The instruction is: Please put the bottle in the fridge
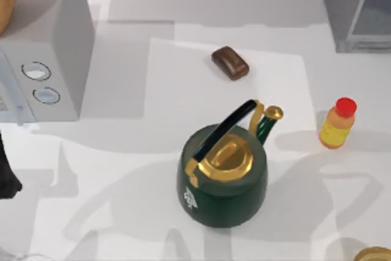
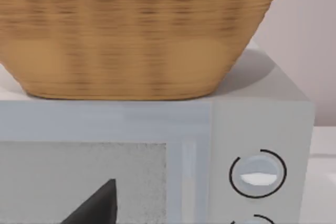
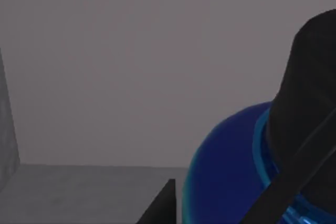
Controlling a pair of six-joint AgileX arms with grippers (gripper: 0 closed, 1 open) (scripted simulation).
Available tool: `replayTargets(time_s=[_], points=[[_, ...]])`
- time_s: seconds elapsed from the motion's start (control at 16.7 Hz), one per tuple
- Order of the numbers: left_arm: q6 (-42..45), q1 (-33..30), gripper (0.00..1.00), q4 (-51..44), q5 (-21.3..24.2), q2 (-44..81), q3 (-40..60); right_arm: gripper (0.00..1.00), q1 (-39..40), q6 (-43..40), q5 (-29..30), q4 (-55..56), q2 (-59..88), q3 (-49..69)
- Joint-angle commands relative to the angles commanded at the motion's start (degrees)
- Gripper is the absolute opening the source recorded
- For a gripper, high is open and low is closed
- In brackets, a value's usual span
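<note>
I cannot tell if the left claw (image 2: 97, 206) is apart or together. It faces the grey box (image 1: 58, 53) with 2 dials at the far left, and a basket (image 2: 136, 35) sits on top of that box. I cannot tell for the right claw (image 3: 163, 204) either. It faces a plain grey wall, with a blue round thing (image 3: 226, 174) close beside it.

The bottle (image 1: 337, 124) stands up straight on the right side of the table, and no claw holds it. The fridge (image 1: 349, 10) is at the far right, behind the bottle. The green kettle (image 1: 223, 172) is in the middle, well apart from the bottle. A brown block (image 1: 230, 63) lies farther back.

The bottle is on the right arm's side, so I think that arm should get it. It should come down over the red cap, open wide and squeeze the yellow body, not the cap. It should go slowly so the bottle does not tip. I cannot tell if the fridge door is open, so check that first.
</note>
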Motion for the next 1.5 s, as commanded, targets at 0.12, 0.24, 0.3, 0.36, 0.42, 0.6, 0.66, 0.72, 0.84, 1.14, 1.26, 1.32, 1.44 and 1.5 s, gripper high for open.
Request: replayTargets(time_s=[0.12,0.24,0.3,0.36,0.42,0.6,0.66,0.72,0.84,1.14,1.26,1.32,1.44,1.5], points=[[0.00,0.00,1.00,0.00,0.00,0.00,0.00,0.01,-0.09,0.47,0.52,-1.07,1.04,1.86],[0.00,0.00,1.00,0.00,0.00,0.00,0.00,0.01,-0.16,0.70,0.70,-1.36,1.33,2.38],[0.00,0.00,1.00,0.00,0.00,0.00,0.00,0.01,-0.16,0.70,0.70,-1.36,1.33,2.38],[0.00,0.00,1.00,0.00,0.00,0.00,0.00,0.01,-0.16,0.70,0.70,-1.36,1.33,2.38],[0.00,0.00,1.00,0.00,0.00,0.00,0.00,0.01,-0.16,0.70,0.70,-1.36,1.33,2.38],[0.00,0.00,1.00,0.00,0.00,0.00,0.00,0.23,-0.16,0.70,0.70,-1.36,1.33,2.38],[0.00,0.00,1.00,0.00,0.00,0.00,0.00,0.31,-0.16,0.70,0.70,-1.36,1.33,2.38],[0.00,0.00,1.00,0.00,0.00,0.00,0.00,0.38,-0.16,0.70,0.70,-1.36,1.33,2.38],[0.00,0.00,1.00,0.00,0.00,0.00,0.00,0.53,-0.16,0.70,0.70,-1.36,1.33,2.38],[0.00,0.00,1.00,0.00,0.00,0.00,0.00,0.91,-0.16,0.70,0.70,-1.36,1.33,2.38],[0.00,0.00,1.00,0.00,0.00,0.00,0.00,1.00,-0.16,0.70,0.70,-1.36,1.33,2.38],[0.00,0.00,1.00,0.00,0.00,0.00,0.00,1.00,-0.16,0.70,0.70,-1.36,1.33,2.38],[0.00,0.00,1.00,0.00,0.00,0.00,0.00,1.00,-0.16,0.70,0.70,-1.36,1.33,2.38],[0.00,0.00,1.00,0.00,0.00,0.00,0.00,1.00,-0.16,0.70,0.70,-1.36,1.33,2.38]])
